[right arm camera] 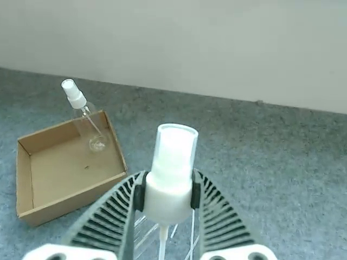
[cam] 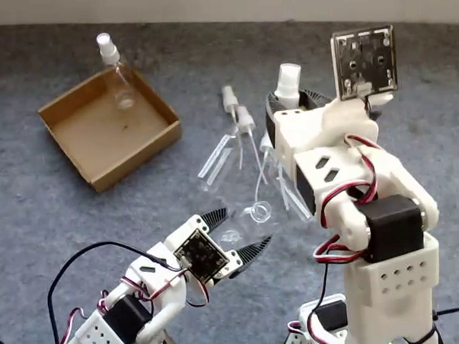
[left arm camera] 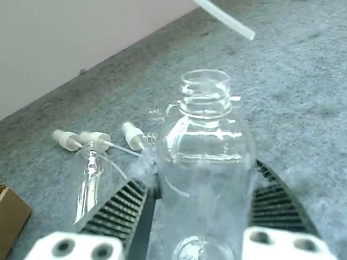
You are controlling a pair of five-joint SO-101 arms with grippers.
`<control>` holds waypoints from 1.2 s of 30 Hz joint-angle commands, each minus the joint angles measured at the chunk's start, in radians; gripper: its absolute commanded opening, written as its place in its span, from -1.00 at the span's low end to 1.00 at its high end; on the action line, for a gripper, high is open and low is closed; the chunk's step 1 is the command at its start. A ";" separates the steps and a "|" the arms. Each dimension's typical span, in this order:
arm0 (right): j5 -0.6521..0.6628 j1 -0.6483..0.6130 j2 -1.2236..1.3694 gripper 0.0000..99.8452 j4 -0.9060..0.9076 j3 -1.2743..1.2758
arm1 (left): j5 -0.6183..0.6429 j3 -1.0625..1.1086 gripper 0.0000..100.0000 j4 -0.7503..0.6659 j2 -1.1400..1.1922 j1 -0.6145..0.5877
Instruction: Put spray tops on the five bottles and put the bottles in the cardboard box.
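Right claw (right arm camera: 168, 190) grips spray top (right arm camera: 174, 151); box (cam: 137, 156) holds bottle (cam: 117, 74).

The left arm (cam: 147, 294) is built of white printed plastic shells around a black motor block (cam: 128, 317). Twisted red, white and black wires (cam: 124, 287) run along it, and a thin black cable (cam: 74, 270) loops at the counter's near left corner. A black square camera board (cam: 200, 255) sits at its wrist. The right arm (cam: 343, 159) has the same white shells, some cut with slanted slots, a black motor housing (cam: 392, 226) and a white block with rows of small round holes (cam: 394, 279). A grey square plate with screw holes (cam: 364, 63) tops its wrist. Both arms' jaws are black, ribbed and tapering.
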 commanded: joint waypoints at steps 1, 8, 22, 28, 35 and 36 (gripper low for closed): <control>-0.009 0.013 -0.127 -0.98 -0.166 0.131 | -0.008 0.022 -0.78 -0.021 -0.010 0.012; -0.009 -0.061 -0.254 -0.98 -0.232 0.228 | -0.008 0.022 -0.78 -0.023 -0.010 0.012; -0.009 -0.166 -0.366 -0.98 -0.234 0.295 | -0.008 0.022 -0.78 -0.026 -0.010 0.012; -0.009 -0.163 -0.366 -0.98 -0.318 0.387 | -0.008 0.022 -0.78 -0.026 -0.010 0.012; -0.009 -0.166 -0.366 -0.98 -0.377 0.453 | -0.008 0.022 -0.78 -0.026 -0.010 0.012; -0.009 -0.166 -0.366 -0.98 -0.377 0.455 | -0.008 0.022 -0.78 -0.028 -0.010 0.012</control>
